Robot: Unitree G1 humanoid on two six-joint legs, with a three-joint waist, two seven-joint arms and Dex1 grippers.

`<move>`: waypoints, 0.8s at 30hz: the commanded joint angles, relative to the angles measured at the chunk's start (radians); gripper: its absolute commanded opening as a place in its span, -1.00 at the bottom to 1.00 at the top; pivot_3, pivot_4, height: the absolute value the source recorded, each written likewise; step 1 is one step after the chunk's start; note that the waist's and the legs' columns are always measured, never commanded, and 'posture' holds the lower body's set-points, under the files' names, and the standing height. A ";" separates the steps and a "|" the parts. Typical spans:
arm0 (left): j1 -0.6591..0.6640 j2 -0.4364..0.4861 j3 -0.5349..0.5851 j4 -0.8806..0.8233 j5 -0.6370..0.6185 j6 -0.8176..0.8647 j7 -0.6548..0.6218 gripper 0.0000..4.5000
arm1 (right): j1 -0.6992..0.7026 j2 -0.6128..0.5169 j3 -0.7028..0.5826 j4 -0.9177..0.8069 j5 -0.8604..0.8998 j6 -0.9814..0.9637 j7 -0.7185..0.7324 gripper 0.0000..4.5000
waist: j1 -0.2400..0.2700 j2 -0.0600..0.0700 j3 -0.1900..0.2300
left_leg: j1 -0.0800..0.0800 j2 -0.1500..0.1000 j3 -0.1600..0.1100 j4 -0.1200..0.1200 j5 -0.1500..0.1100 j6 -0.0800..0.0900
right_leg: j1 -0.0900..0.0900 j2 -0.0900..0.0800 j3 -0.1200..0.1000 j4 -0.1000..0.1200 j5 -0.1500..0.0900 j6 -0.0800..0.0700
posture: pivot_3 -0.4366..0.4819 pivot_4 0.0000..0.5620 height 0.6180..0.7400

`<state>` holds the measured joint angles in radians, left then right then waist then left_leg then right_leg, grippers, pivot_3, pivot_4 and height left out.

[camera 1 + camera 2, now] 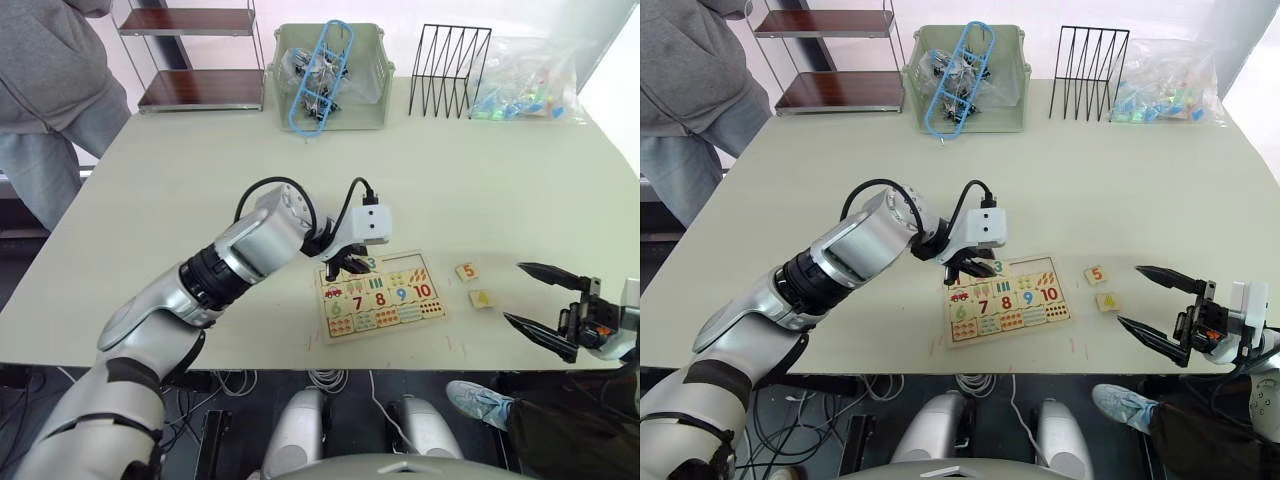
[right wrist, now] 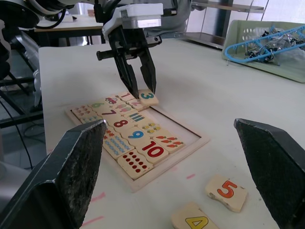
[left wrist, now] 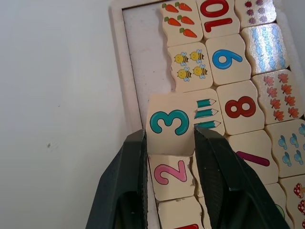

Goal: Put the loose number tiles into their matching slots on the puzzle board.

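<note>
L gripper [image 3: 169, 143] pinches the pale-wood square tile w/ teal 3 [image 3: 169, 121] by its side edges so it can drop flat into the top row of the wooden puzzle board [image 1: 380, 296], centre of frame; tile sits just past the pink 2 tile [image 3: 170, 172], prob not fully seated yet. L arm reaches in from lower left, fingers pointing down. R gripper [image 1: 540, 297], lower right, hangs wide open, empty, near the loose orange 5 tile [image 1: 467, 271] and yellow 4 tile [image 1: 481, 298] on the pale table [image 1: 200, 180].

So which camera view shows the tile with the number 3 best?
The left wrist view: the 3 tile is close and sits between the left claw fingers, on the puzzle board. The right wrist view shows it smaller, at the fingertips. In the eye views the claw partly hides it.
</note>
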<state>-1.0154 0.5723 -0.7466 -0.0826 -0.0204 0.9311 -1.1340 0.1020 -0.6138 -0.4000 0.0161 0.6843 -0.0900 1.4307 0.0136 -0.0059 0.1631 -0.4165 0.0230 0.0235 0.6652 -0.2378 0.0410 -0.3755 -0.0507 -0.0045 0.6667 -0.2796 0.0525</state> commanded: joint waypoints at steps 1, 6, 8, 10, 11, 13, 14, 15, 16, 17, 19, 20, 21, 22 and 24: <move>-0.030 -0.018 -0.015 0.001 0.021 0.031 -0.004 -0.59 | 0.010 0.002 -0.009 -0.039 0.010 -0.015 -0.008 1.00 | 0.000 0.000 0.000 | 0.000 0.000 0.000 0.000 0.000 0.000 | 0.000 0.000 0.000 0.000 0.000 0.000 | -0.05 -0.47 1.00; -0.042 -0.035 -0.024 0.012 0.029 0.078 -0.004 -0.59 | 0.027 0.004 -0.016 -0.049 0.013 -0.019 -0.014 1.00 | 0.000 0.000 0.000 | 0.000 0.000 0.000 0.000 0.000 0.000 | 0.000 0.000 0.000 0.000 0.000 0.000 | -0.05 -0.47 1.00; -0.046 -0.040 -0.028 0.016 0.029 0.090 -0.005 -0.59 | 0.030 0.003 -0.017 -0.052 0.014 -0.020 -0.017 1.00 | 0.000 0.000 0.000 | 0.000 0.000 0.000 0.000 0.000 0.000 | 0.000 0.000 0.000 0.000 0.000 0.000 | -0.05 -0.47 1.00; -0.048 -0.042 -0.030 0.022 0.033 0.089 -0.003 -0.59 | 0.031 0.003 -0.015 -0.055 0.014 -0.020 -0.020 1.00 | 0.000 0.000 0.000 | 0.000 0.000 0.000 0.000 0.000 0.000 | 0.000 0.000 0.000 0.000 0.000 0.000 | -0.05 -0.47 1.00; -0.049 -0.046 -0.030 0.026 0.034 0.090 -0.001 -0.59 | 0.032 0.004 -0.014 -0.057 0.014 -0.020 -0.022 1.00 | 0.000 0.000 0.000 | 0.000 0.000 0.000 0.000 0.000 0.000 | 0.000 0.000 0.000 0.000 0.000 0.000 | -0.05 -0.47 1.00; -0.051 -0.051 -0.033 0.033 0.036 0.096 0.000 -0.59 | 0.034 0.005 -0.013 -0.062 0.013 -0.020 -0.026 1.00 | 0.000 0.000 0.000 | 0.000 0.000 0.000 0.000 0.000 0.000 | 0.000 0.000 0.000 0.000 0.000 0.000 | -0.05 -0.47 1.00; -0.052 -0.052 -0.036 0.034 0.037 0.098 -0.002 -0.59 | 0.034 0.006 -0.012 -0.063 0.013 -0.020 -0.028 1.00 | 0.000 0.000 0.000 | 0.000 0.000 0.000 0.000 0.000 0.000 | 0.000 0.000 0.000 0.000 0.000 0.000 | -0.05 -0.47 1.00; -0.052 -0.053 -0.040 0.036 0.040 0.097 -0.003 -0.59 | 0.034 0.006 -0.012 -0.063 0.013 -0.020 -0.028 1.00 | 0.000 0.000 0.000 | 0.000 0.000 0.000 0.000 0.000 0.000 | 0.000 0.000 0.000 0.000 0.000 0.000 | -0.05 -0.47 1.00; -0.053 -0.054 -0.043 0.037 0.041 0.097 -0.004 -0.59 | 0.034 0.006 -0.012 -0.062 0.013 -0.020 -0.028 1.00 | 0.000 0.000 0.000 | 0.000 0.000 0.000 0.000 0.000 0.000 | 0.000 0.000 0.000 0.000 0.000 0.000 | -0.05 -0.47 1.00; -0.053 -0.055 -0.046 0.039 0.042 0.100 -0.004 -0.59 | 0.034 0.006 -0.012 -0.061 0.013 -0.021 -0.028 1.00 | 0.000 0.000 0.000 | 0.000 0.000 0.000 0.000 0.000 0.000 | 0.000 0.000 0.000 0.000 0.000 0.000 | -0.05 -0.47 1.00; -0.053 -0.056 -0.051 0.044 0.045 0.100 -0.001 -0.59 | 0.036 0.007 -0.013 -0.061 0.013 -0.021 -0.027 1.00 | 0.000 0.000 0.000 | 0.000 0.000 0.000 0.000 0.000 0.000 | 0.000 0.000 0.000 0.000 0.000 0.000 | -0.05 -0.47 1.00; -0.052 -0.058 -0.054 0.048 0.046 0.100 0.001 -0.59 | 0.036 0.007 -0.015 -0.059 0.013 -0.022 -0.026 1.00 | 0.000 0.000 0.000 | 0.000 0.000 0.000 0.000 0.000 0.000 | 0.000 0.000 0.000 0.000 0.000 0.000 | -0.05 -0.47 1.00; -0.051 -0.060 -0.055 0.050 0.048 0.099 0.003 -0.59 | 0.038 0.008 -0.016 -0.059 0.013 -0.023 -0.025 1.00 | 0.000 0.000 0.000 | 0.000 0.000 0.000 0.000 0.000 0.000 | 0.000 0.000 0.000 0.000 0.000 0.000 | -0.05 -0.47 1.00; -0.051 -0.062 -0.055 0.052 0.049 0.099 0.003 -0.59 | 0.039 0.008 -0.016 -0.059 0.013 -0.023 -0.025 1.00 | 0.000 0.000 0.000 | 0.000 0.000 0.000 0.000 0.000 0.000 | 0.000 0.000 0.000 0.000 0.000 0.000 | -0.05 -0.47 1.00; -0.051 -0.065 -0.055 0.055 0.051 0.100 0.004 -0.59 | 0.040 0.009 -0.017 -0.058 0.013 -0.024 -0.025 1.00 | 0.000 0.000 0.000 | 0.000 0.000 0.000 0.000 0.000 0.000 | 0.000 0.000 0.000 0.000 0.000 0.000 | -0.05 -0.47 1.00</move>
<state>-1.0421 0.5115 -0.7953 -0.0203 0.0192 1.0292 -1.1287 0.1402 -0.6030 -0.4001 -0.0169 0.6846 -0.0949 1.4058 0.0139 -0.0059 0.1631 -0.4166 0.0233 0.0235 0.6654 -0.2378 0.0410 -0.3755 -0.0508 -0.0045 0.6669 -0.2795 0.0525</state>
